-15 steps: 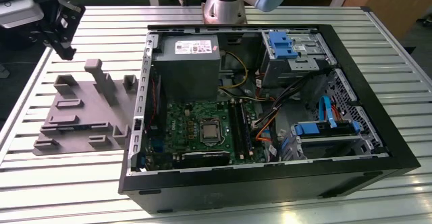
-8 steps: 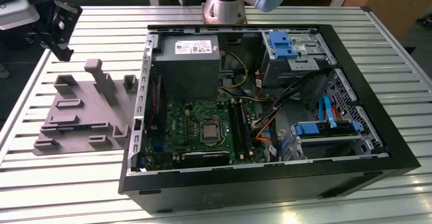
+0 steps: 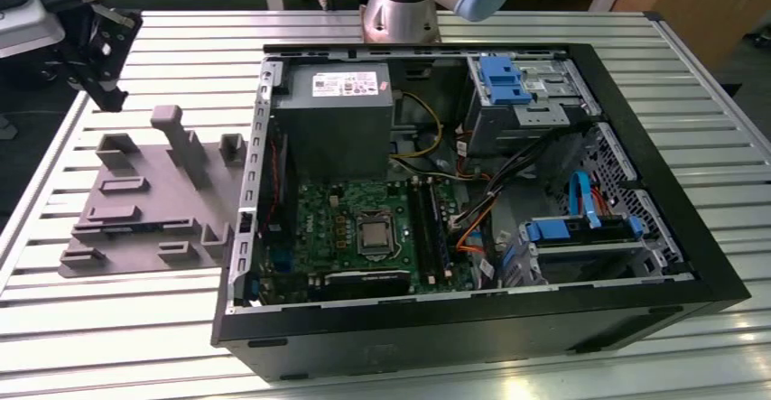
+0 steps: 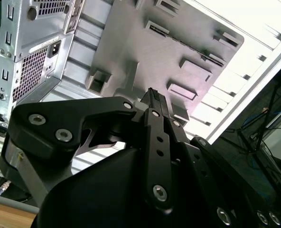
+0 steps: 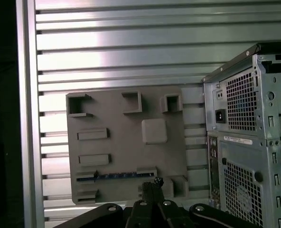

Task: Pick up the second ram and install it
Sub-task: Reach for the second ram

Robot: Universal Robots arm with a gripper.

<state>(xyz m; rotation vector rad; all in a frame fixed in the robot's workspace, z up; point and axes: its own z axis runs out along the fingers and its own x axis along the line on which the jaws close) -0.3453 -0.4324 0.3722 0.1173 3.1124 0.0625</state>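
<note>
Now, the black two-fingered gripper (image 5: 153,183) hovers empty, its fingers pressed together. The second ram (image 5: 117,175), one long dark blue-green circuit strip, lies in a slot near one edge of the single flat grey slotted holder plate (image 5: 131,142). Open slatted aluminium table (image 5: 107,61) surrounds the plate, and one opened black computer case (image 3: 482,346) stands just beside it.
</note>
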